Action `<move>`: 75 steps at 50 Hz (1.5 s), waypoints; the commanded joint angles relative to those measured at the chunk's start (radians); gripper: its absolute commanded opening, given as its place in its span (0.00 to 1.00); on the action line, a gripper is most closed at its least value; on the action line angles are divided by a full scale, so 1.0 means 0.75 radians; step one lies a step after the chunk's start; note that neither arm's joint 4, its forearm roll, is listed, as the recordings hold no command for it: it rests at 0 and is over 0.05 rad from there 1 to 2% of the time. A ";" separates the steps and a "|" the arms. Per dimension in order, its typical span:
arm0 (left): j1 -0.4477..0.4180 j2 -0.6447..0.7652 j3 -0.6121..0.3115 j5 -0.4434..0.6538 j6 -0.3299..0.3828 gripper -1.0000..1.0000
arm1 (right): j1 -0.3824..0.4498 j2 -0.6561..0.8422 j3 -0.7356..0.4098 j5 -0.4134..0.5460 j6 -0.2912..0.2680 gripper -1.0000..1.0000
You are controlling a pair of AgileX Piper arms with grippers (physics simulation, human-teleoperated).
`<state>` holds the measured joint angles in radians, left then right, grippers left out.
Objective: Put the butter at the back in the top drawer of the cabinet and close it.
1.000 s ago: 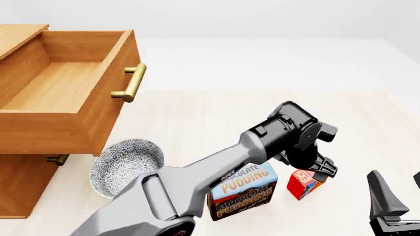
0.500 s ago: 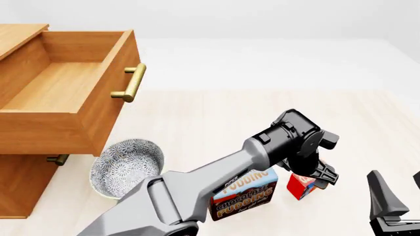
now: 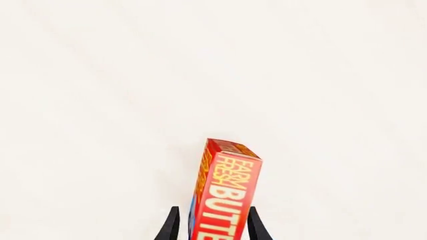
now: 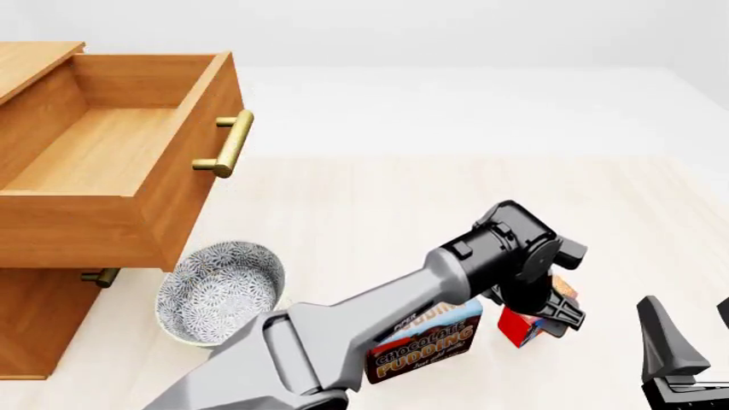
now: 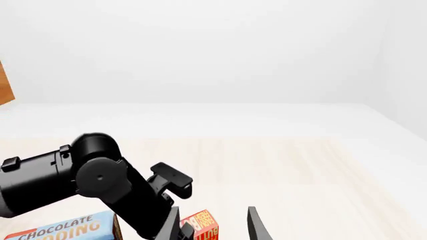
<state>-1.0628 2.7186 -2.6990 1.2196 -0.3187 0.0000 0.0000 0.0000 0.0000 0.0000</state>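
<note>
Near the right of the pale wooden table [image 4: 376, 213], the small red box of butter with the orange-yellow face [image 4: 527, 323] is lying flat just beside the larger blue-and-brown chocolate pudding box [image 4: 424, 338], and the left gripper [image 4: 547, 316] is reaching down over it. In the left wrist view the two black fingers [image 3: 171, 227] are sitting on either side of the butter's narrow faces, parted only to about the width of the box; whether they are pressing on it yet I cannot tell, since the contact lies at the very edge of that picture. Coming at the narrow sides looks deliberate (the broad lettered face would likely be too wide for this claw).

Over at the left, the orange-brown wooden cabinet [image 4: 34, 320] is standing with its top drawer [image 4: 102, 162] pulled well out, brass bar handle [image 4: 225, 145] facing the arms, so the box can be dropped straight in. A patterned grey-and-white bowl [image 4: 217, 290] is sitting just beside the cabinet.

At the lower right, the right gripper [image 5: 213, 225] is idling with its fingers spread apart, holding nothing.
</note>
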 commanded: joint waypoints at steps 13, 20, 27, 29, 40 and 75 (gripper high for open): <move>0.009 0.034 -0.006 0.000 0.004 1.00 | 0.000 0.000 0.000 0.000 0.000 1.00; 0.021 0.042 0.022 0.000 0.036 0.00 | 0.000 0.000 0.000 0.000 0.000 1.00; 0.015 0.041 0.014 0.000 0.036 0.00 | 0.000 0.000 0.000 0.000 0.000 1.00; 0.013 0.043 0.009 0.000 0.036 0.00 | 0.000 0.000 0.000 0.000 0.000 1.00; 0.014 -0.009 0.025 0.000 0.066 0.00 | 0.000 0.000 0.000 0.000 0.000 1.00; 0.000 -0.163 0.002 0.000 0.101 0.00 | 0.000 0.000 0.000 0.000 0.000 1.00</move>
<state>-1.0610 2.6439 -2.6865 1.2200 -0.2668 0.0000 0.0000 0.0000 0.0000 0.0000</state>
